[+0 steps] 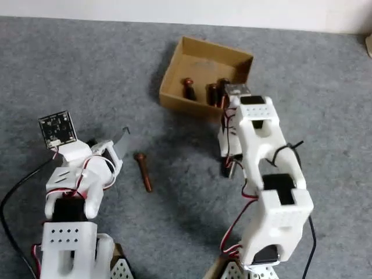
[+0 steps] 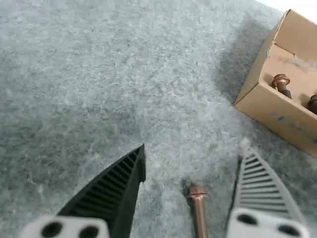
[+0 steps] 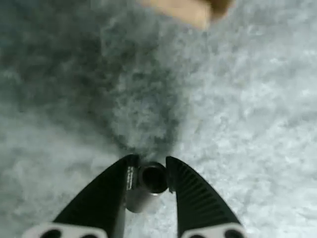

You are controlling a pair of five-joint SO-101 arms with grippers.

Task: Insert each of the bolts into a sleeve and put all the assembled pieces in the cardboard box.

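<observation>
The grey, felt-like counter (image 1: 70, 70) carries everything. The right arm (image 1: 273, 174) reaches over it, and the left arm (image 1: 75, 192) sits more folded. The cardboard box (image 1: 179, 103) stands open-topped ahead of both grippers. It is off to one side of the left gripper (image 2: 193, 148) and just beyond the right gripper (image 3: 151, 159). The left gripper is spread wide with nothing in its grasp, its black finger and pale finger well apart and well above the counter. One copper-coloured bolt (image 2: 198, 213) lies flat on the counter seen through the gap between those fingers. It touches neither, and its flanged head points away from the wrist toward the fingertips. The right gripper is closed around a dark sleeve (image 3: 147, 186), pinched between its two black fingers close to their tips. The sleeve's open bore faces up, toward the wrist, just above the counter. Inside the box, beyond the grippers, rest several assembled pieces (image 1: 189, 88), dark sleeves with copper bolt heads showing, lying near the box's nearer wall.
</observation>
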